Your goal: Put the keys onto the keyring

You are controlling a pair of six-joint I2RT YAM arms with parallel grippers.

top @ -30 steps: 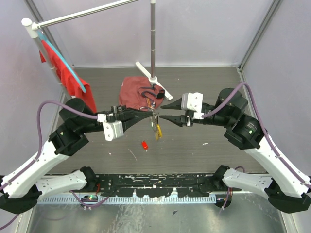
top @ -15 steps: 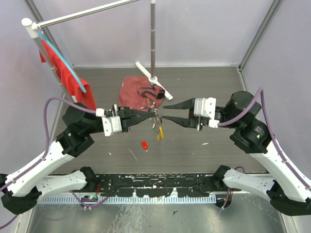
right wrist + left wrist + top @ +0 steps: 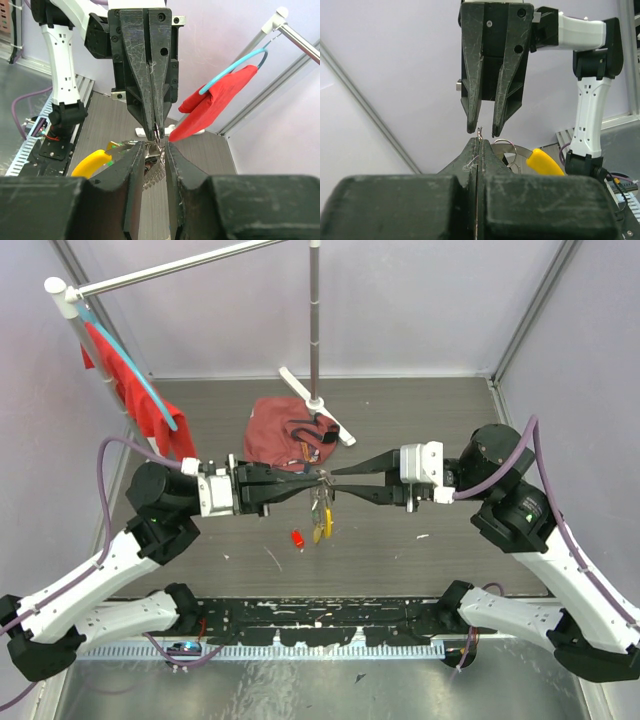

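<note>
Top external view: both arms meet nose to nose above the middle of the table (image 3: 430,430). The left gripper (image 3: 312,479) is clamped tight on the keyring (image 3: 479,132), a thin bit of silvery wire poking out past its closed tips. The right gripper (image 3: 334,483) faces it with its jaws a little apart, one finger on each side of that wire end; the left wrist view shows a gap on both sides, so it grips nothing. The keys (image 3: 319,506) hang in a bunch just below the meeting point, a yellow key (image 3: 318,530) lowest, all off the table. A small red piece (image 3: 297,538) lies on the table near them.
</note>
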